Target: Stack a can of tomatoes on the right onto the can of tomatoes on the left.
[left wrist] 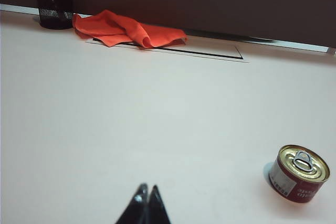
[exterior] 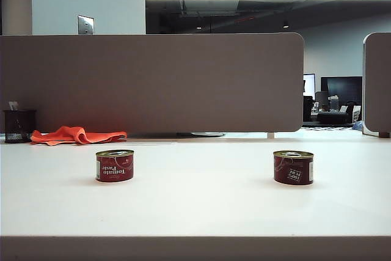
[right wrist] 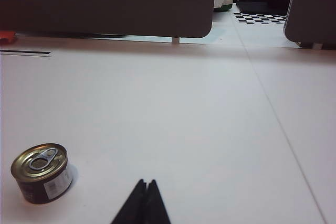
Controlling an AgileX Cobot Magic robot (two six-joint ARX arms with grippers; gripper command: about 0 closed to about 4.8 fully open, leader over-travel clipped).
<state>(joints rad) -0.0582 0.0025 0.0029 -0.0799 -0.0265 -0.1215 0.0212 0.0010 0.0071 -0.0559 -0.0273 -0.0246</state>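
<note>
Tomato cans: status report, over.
Left hand and right hand shut, empty, off both cans. Right can, left can apart, unstacked. Nothing between them.

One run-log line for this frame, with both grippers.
phase: not started | left gripper: shut, empty | right gripper: shut, empty | left red tomato can, right red tomato can: apart, unstacked

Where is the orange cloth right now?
The orange cloth lies at the table's far left edge in the exterior view, beside the black mesh cup, behind the left can.
</note>
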